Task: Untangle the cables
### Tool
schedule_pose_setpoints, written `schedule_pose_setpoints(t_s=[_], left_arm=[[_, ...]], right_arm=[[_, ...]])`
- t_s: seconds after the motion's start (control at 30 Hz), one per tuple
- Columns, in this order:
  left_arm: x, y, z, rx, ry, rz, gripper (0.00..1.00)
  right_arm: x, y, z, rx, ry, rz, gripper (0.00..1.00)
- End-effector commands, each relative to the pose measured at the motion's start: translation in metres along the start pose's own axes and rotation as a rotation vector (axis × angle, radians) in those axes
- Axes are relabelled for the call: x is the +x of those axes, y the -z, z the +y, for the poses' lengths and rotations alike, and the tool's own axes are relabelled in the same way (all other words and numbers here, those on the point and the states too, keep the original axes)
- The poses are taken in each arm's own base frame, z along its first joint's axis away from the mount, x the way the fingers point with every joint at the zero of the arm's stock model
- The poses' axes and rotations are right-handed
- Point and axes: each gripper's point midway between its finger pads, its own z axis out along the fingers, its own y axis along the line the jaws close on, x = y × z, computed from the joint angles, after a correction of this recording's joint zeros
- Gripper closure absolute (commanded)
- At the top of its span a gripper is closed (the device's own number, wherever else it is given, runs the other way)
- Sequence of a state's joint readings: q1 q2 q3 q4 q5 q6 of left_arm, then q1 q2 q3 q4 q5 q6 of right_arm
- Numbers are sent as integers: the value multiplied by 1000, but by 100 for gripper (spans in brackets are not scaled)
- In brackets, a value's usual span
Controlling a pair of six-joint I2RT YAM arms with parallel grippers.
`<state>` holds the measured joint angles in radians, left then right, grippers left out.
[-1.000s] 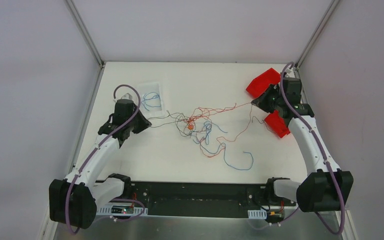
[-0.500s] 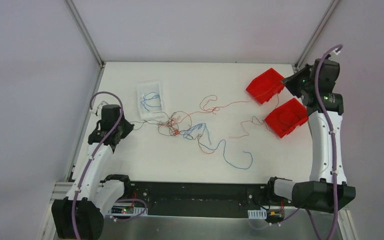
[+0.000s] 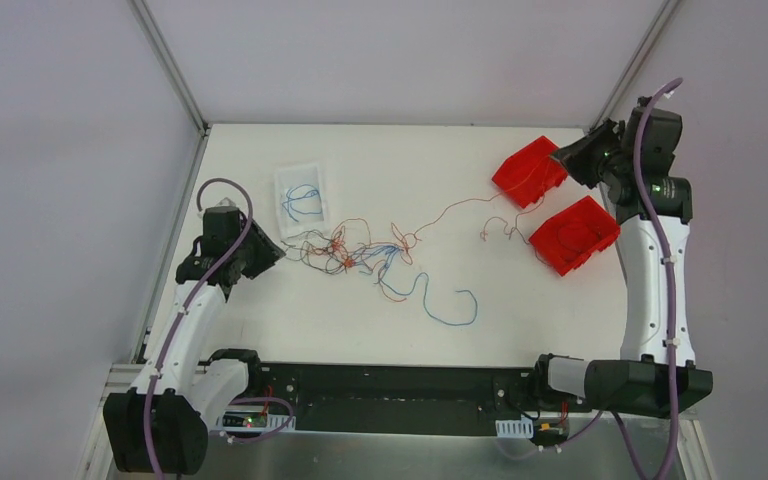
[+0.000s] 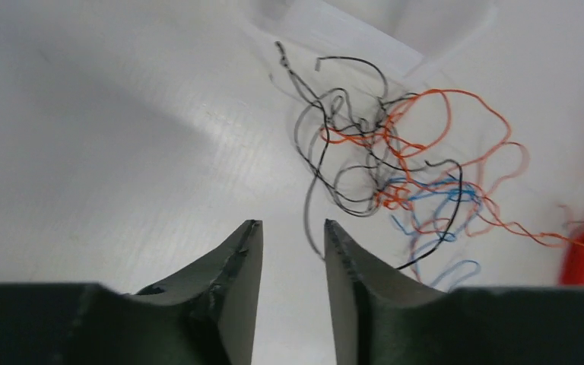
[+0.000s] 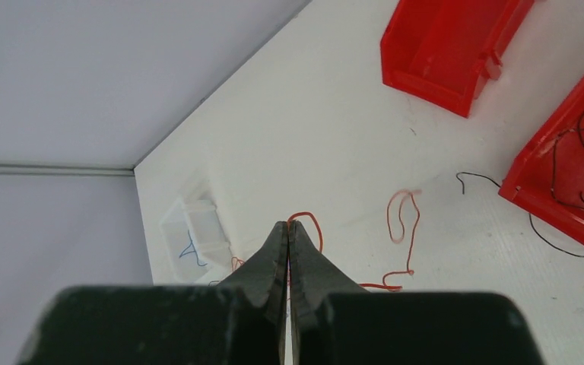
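Observation:
The cables lie as a loose tangle of orange, blue, black and red wires left of the table's middle. They also show in the left wrist view. A blue strand trails toward the front. My left gripper is open at the tangle's left end, low over the table. In its wrist view a grey-black strand passes by the right fingertip, with nothing between the jaws. My right gripper is raised at the back right, shut on a red wire that runs down to the tangle.
Two red bins stand at the right, one at the back and one nearer holding black wires. A clear tray with blue wires sits back left. A loose red loop and a black strand lie near the bins.
My right gripper has risen from above the table between the bins to high at the back right, pulling a red wire. The tangle has shifted left. My left gripper drew left, then returned.

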<state>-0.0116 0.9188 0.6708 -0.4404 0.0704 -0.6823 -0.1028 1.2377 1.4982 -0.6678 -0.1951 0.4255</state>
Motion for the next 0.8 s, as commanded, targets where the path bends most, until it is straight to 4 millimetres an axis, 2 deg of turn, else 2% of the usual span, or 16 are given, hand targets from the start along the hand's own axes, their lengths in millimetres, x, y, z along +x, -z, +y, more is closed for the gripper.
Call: schedule_pose_setpoints(t_s=[0.0, 0.07, 0.13, 0.17, 0.3, 0.33, 0.43, 0.5, 0.67, 0.77], left_arm=[[3, 21, -55, 247, -154, 94, 47], [9, 26, -69, 277, -223, 93, 26], [12, 32, -83, 275, -315, 56, 10], [14, 34, -91, 279, -354, 44, 7], [23, 38, -127, 317, -479, 47, 3], [23, 36, -130, 308, -503, 44, 3], [18, 45, -151, 326, -627, -38, 3], [18, 48, -169, 406, -662, -56, 2], [46, 37, -222, 698, -728, -15, 4], [62, 29, -240, 816, -723, -3, 4]], right_arm=[[-11, 20, 51, -165, 61, 19, 100], [-2, 22, 64, -199, 80, 59, 100], [9, 22, 70, -214, 87, 92, 100], [13, 22, 71, -219, 87, 102, 100], [28, 23, 90, -275, 105, 148, 100], [29, 25, 97, -295, 106, 159, 100], [27, 39, 124, -390, 112, 179, 100], [25, 49, 141, -445, 116, 177, 100], [15, 65, 169, -531, 97, 172, 100], [10, 70, 182, -572, 79, 178, 100]])
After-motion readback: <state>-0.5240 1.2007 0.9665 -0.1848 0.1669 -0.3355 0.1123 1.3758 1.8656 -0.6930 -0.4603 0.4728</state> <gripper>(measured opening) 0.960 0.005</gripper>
